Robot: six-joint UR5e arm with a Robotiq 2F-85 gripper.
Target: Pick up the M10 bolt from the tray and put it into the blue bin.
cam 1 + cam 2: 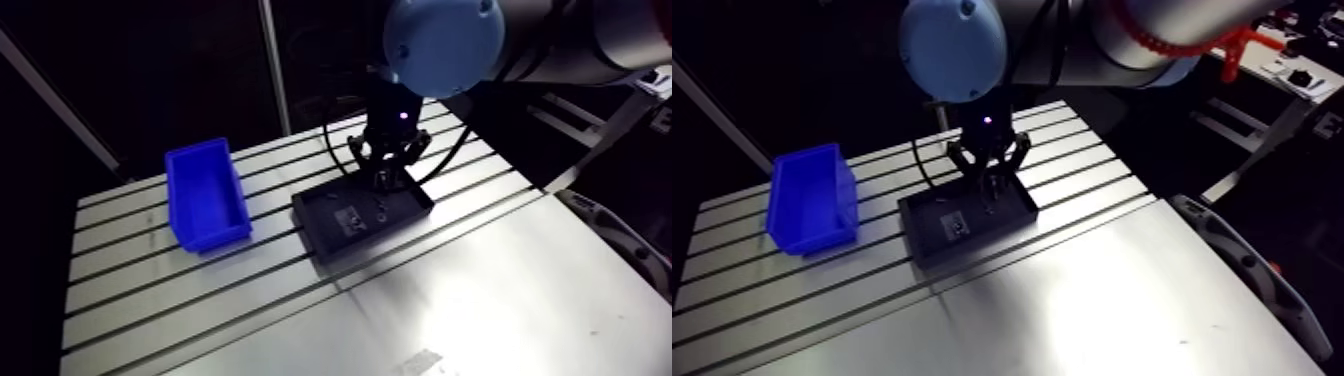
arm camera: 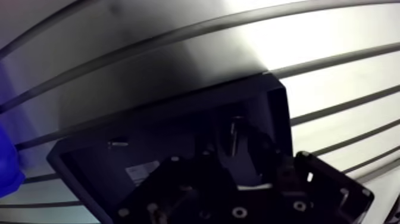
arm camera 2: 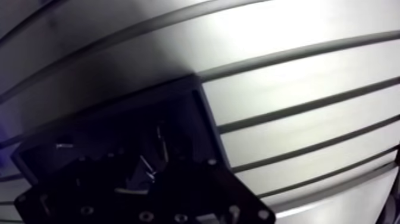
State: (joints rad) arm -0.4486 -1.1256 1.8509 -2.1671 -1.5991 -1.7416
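M10 bolt [image 2: 237,134], as far as it could be identified, was a pale shank-like piece lying inside the black tray [image 1: 320,235], close to one corner and just ahead of the gripper [image 1: 386,182]. The gripper was lowered into that corner, with the tray's walls close on two sides and little spare room there. The rest of the tray floor was open, carrying a pale label [image 1: 350,218] and a small screw [image 2: 117,142] near the opposite wall.

The blue bin [image 1: 213,236] stood on the slotted table [image 1: 480,290], well apart from the tray, with bare slotted surface between them. On the near side of the tray, the table ran out as a broad smooth plate with strong glare on it.

In the wrist view the gripper's dark body covered much of the tray and merged with it. Whether the jaws were wide, narrow or holding the bolt could not be determined. The bolt's head and thread were not distinguishable.
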